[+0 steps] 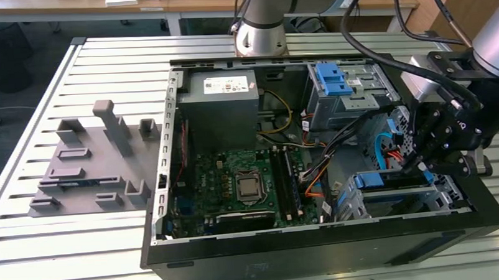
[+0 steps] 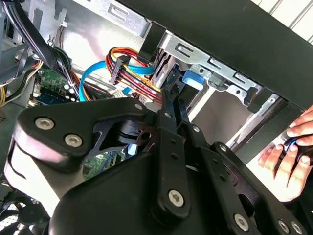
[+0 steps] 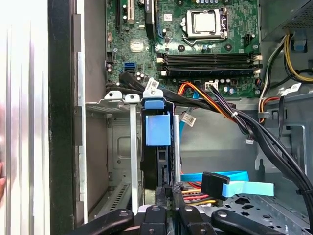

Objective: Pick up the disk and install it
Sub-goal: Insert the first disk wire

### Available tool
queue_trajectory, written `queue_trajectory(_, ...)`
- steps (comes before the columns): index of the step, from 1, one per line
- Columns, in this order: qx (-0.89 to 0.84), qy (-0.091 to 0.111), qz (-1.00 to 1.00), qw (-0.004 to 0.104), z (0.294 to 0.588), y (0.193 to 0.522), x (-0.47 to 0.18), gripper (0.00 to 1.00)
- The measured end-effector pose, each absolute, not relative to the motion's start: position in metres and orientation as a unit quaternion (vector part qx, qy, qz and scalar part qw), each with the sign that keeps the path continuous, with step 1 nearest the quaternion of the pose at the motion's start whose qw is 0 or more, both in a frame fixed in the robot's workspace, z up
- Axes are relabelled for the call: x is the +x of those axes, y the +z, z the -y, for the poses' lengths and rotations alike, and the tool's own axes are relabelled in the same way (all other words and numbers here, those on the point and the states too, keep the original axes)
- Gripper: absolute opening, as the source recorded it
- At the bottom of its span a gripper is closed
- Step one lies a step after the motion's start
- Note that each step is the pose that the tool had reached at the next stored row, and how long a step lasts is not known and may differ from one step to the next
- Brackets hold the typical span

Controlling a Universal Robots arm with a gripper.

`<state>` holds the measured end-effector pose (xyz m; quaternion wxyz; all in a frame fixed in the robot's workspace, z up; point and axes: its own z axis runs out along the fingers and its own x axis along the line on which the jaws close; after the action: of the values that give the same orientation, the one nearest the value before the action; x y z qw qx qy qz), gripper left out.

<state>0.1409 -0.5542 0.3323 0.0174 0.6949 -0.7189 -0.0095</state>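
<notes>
Here the installing step is judged to be in hand, near its end. In the exterior view the gripper (image 1: 422, 165) is lowered inside the open computer case (image 1: 320, 249), over the drive cage (image 1: 401, 200) at the exterior view's right. In the first wrist view the disk (image 3: 157, 147) is seen standing on edge in that cage, its blue rail tab uppermost, with the gripper's fingertips (image 3: 166, 193) brought close together at its edge; whether they are clamped on it cannot be told. The next move is judged to call for straight seating pressure, clear of the cables (image 3: 234, 117).
</notes>
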Motion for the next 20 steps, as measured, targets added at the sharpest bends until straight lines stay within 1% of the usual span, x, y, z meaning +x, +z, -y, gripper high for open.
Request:
queue_trajectory(15,0.694,-0.010,0.719,0.017,0.5541,0.3291,0.1416,0.16)
queue_trajectory(17,0.694,-0.010,0.719,0.017,0.5541,0.3291,0.1416,0.17)
queue_trajectory(18,0.694,-0.010,0.719,0.017,0.5542,0.3295,0.1416,0.24)
queue_trajectory(20,0.694,-0.010,0.719,0.017,0.5541,0.3312,0.1416,0.24)
